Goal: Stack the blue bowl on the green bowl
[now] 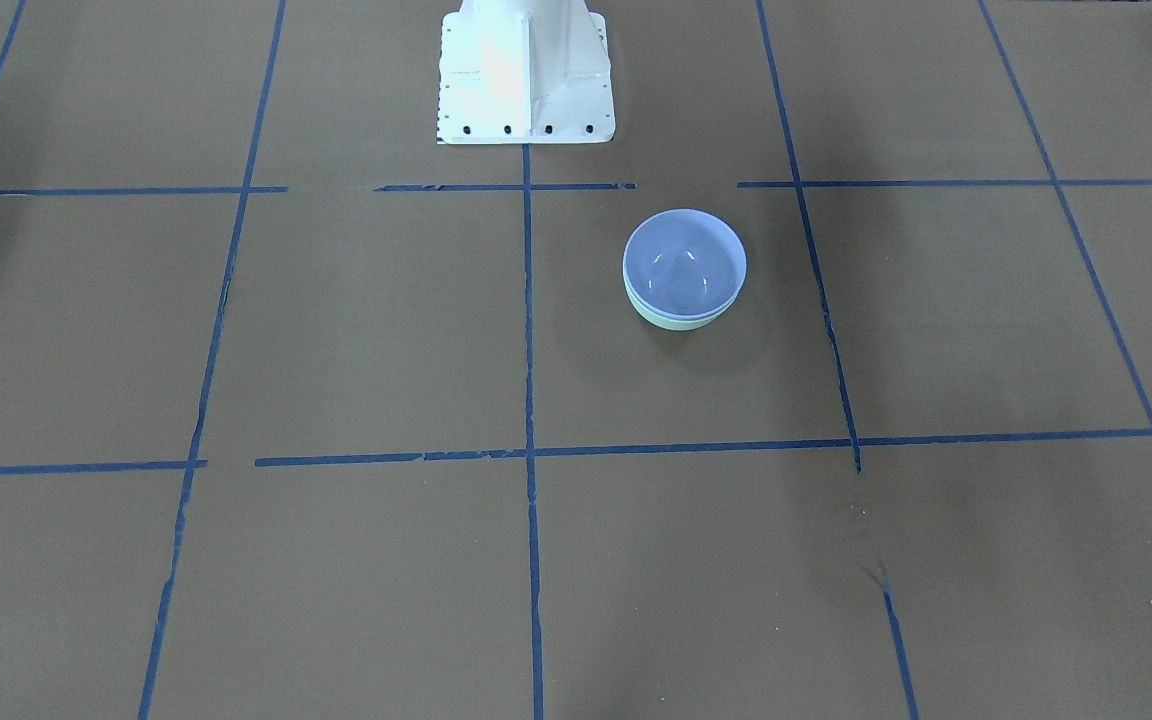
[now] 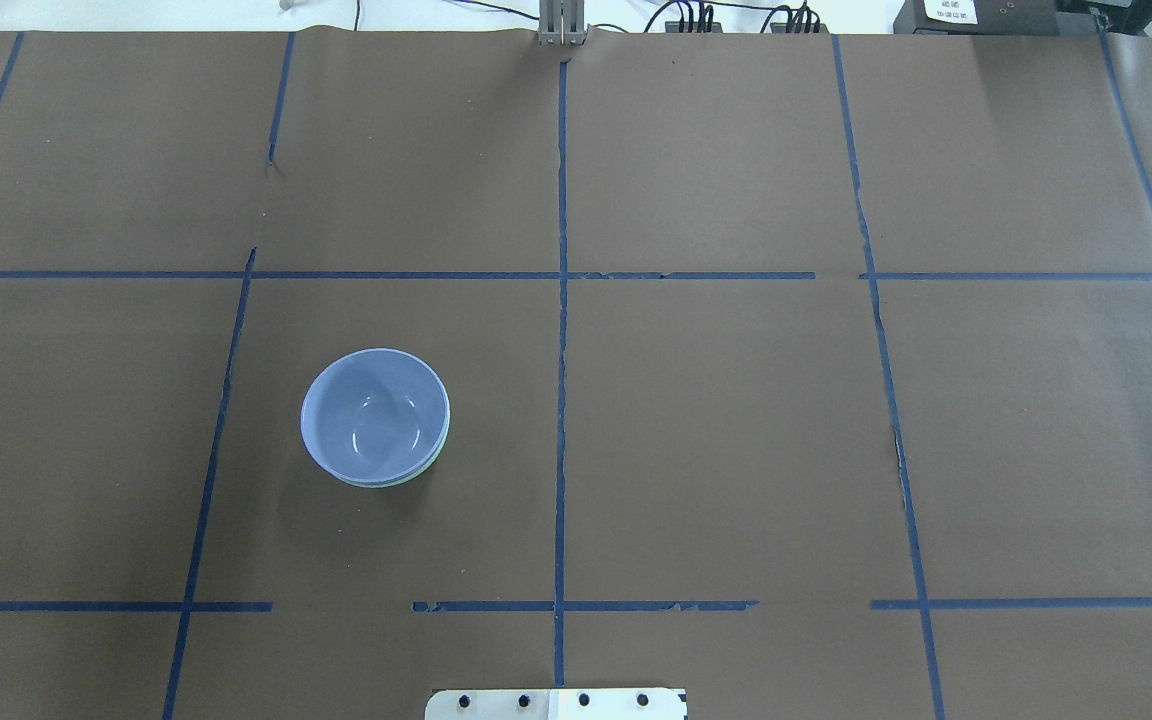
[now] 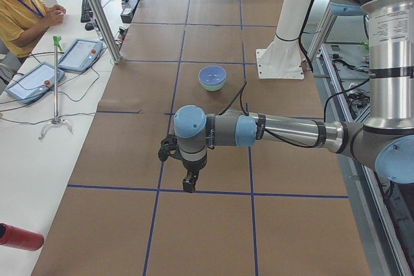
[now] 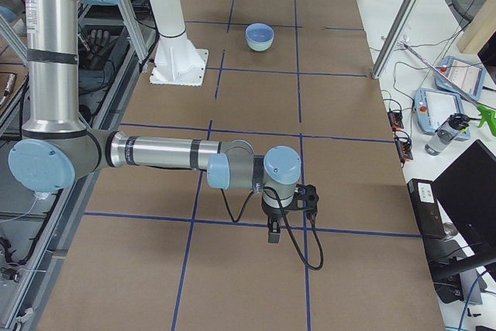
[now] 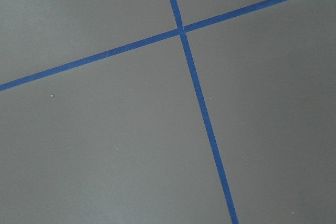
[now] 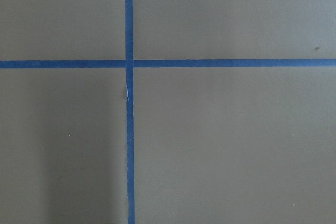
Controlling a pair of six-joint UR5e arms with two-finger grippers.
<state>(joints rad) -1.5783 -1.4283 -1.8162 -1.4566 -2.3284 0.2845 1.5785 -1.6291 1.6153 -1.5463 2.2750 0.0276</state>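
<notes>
The blue bowl (image 1: pixel 684 262) sits nested inside the green bowl (image 1: pixel 671 318), whose mint wall shows only as a thin band below it. The pair stands on the brown table on my left side, seen in the overhead view as the blue bowl (image 2: pixel 374 415) with a green sliver (image 2: pixel 391 484). My left gripper (image 3: pixel 189 182) hangs over the table far from the bowls; I cannot tell if it is open. My right gripper (image 4: pixel 273 232) is likewise far off, state unclear. Both wrist views show only brown paper and blue tape.
The white robot pedestal (image 1: pixel 526 75) stands at the table's robot-side edge. A side bench with tablets (image 3: pixel 81 54) and a seated operator (image 3: pixel 19 4) runs along the far side. Blue tape lines (image 2: pixel 561 400) grid the brown surface.
</notes>
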